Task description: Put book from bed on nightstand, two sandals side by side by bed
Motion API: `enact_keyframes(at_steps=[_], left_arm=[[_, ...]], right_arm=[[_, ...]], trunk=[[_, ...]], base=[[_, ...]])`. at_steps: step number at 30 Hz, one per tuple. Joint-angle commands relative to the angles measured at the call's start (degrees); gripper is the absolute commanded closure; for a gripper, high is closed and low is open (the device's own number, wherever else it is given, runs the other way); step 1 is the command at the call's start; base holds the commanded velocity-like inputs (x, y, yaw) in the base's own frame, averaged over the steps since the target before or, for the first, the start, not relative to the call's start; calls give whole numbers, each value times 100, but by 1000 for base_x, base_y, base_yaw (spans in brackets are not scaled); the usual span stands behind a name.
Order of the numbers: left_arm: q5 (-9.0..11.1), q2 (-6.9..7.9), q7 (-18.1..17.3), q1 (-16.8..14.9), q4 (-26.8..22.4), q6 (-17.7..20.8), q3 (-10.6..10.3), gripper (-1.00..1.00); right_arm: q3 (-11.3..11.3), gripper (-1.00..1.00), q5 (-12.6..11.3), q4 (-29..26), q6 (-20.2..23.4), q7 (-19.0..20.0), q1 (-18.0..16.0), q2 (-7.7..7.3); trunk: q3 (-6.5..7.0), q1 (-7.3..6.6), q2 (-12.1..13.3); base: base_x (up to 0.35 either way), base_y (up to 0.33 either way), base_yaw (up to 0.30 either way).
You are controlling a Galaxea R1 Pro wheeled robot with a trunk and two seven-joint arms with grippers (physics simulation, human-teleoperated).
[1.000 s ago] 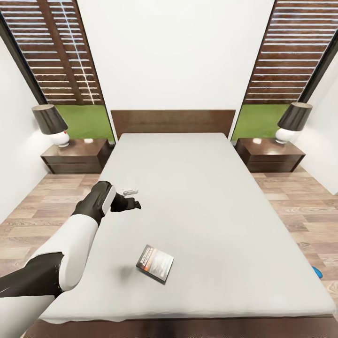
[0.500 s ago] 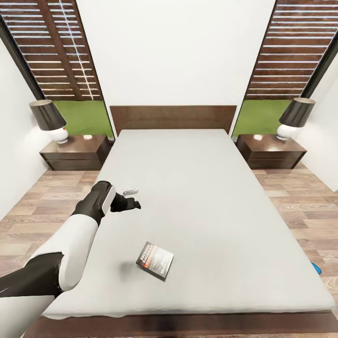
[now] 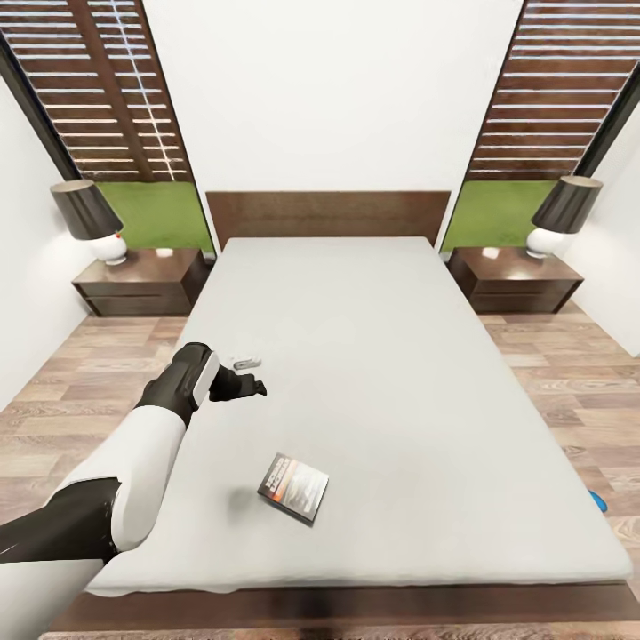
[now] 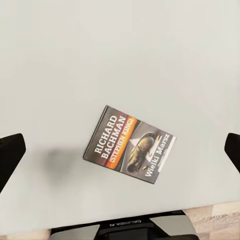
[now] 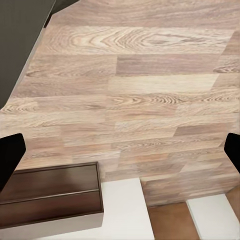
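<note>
Book (image 3: 293,486): laid flat on the bed (image 3: 400,373) mattress near the foot end, cover up; the title lettering is read in the left wrist view (image 4: 130,145), not in the head view.
Left tool (image 3: 252,387): held above the mattress beyond the book, nothing gripped; fingers (image 4: 10,155) are seen wide apart at the picture edges.
Right tool (image 5: 120,155): fingers set wide apart, empty, over the wood floor (image 5: 130,100).
Sandal (image 3: 598,501): a blue sliver is seen on the floor right of the bed.
Nightstands: left (image 3: 142,282) and right (image 3: 516,278), each carrying a lamp.
</note>
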Motion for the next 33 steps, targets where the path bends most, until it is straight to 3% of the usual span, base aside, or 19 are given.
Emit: enact_keyframes(at_steps=[1, 22, 33], left_arm=[[-25, -7, -22, -4, -4, 25, 40, -100], [-30, -13, -15, -13, -30, 25, -3, -100], [-25, -13, -14, -13, -110, 25, -329, -100]], right_arm=[[-36, -100, 61, 18, 8, -32, -8, -4], [-36, -100, 61, 18, 8, -32, -9, -12], [-36, -100, 61, 18, 8, -32, -6, -20]], trunk=[[-17, 1, -7], [-214, 1, -7], [-318, 1, -7]], base=[[0, 0, 0], [0, 0, 0], [0, 0, 0]])
